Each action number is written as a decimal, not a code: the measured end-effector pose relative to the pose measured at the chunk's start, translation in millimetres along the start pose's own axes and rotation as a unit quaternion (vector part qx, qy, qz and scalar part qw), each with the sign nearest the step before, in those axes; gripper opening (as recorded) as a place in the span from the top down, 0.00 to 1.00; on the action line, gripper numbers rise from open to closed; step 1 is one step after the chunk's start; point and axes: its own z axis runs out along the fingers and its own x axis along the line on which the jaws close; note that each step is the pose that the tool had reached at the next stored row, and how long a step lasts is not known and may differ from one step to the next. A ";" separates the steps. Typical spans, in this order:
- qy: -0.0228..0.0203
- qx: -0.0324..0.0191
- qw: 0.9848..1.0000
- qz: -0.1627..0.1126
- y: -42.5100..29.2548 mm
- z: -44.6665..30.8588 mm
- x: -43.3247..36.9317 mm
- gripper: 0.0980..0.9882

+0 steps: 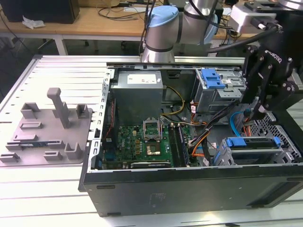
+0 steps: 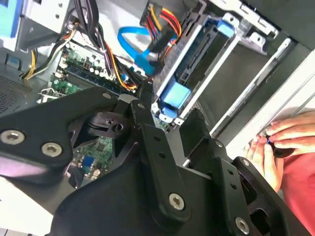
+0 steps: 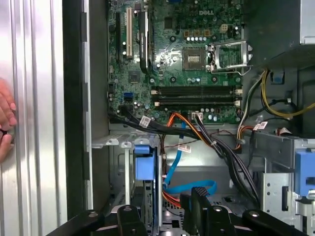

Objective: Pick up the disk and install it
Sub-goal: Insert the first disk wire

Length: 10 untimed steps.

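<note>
The gripper (image 1: 259,112) hangs inside the case (image 1: 189,189), jaws apart and empty. It is just above the cage (image 1: 284,153) in the case's corner, where the disk (image 1: 248,142) sits slotted in.

White lettering (image 1: 273,56) runs along the hand (image 1: 260,112), and a printed label (image 1: 143,79) sits on the power supply (image 1: 137,94).

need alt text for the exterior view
A black gripper hangs above the blue-bracketed disk, which sits in a metal drive cage at the exterior view's right of an open computer case. The case lies on a white slatted table, green motherboard exposed; a grey fixture with upright posts sits at the exterior view's left.
</note>
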 end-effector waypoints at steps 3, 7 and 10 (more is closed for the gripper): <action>0.000 0.000 1.000 0.000 -17.1 0.2 -1.6 0.54; 0.001 0.000 1.000 0.000 -38.3 0.3 -3.6 0.54; 0.014 0.000 1.000 0.000 -58.5 0.2 -13.6 0.54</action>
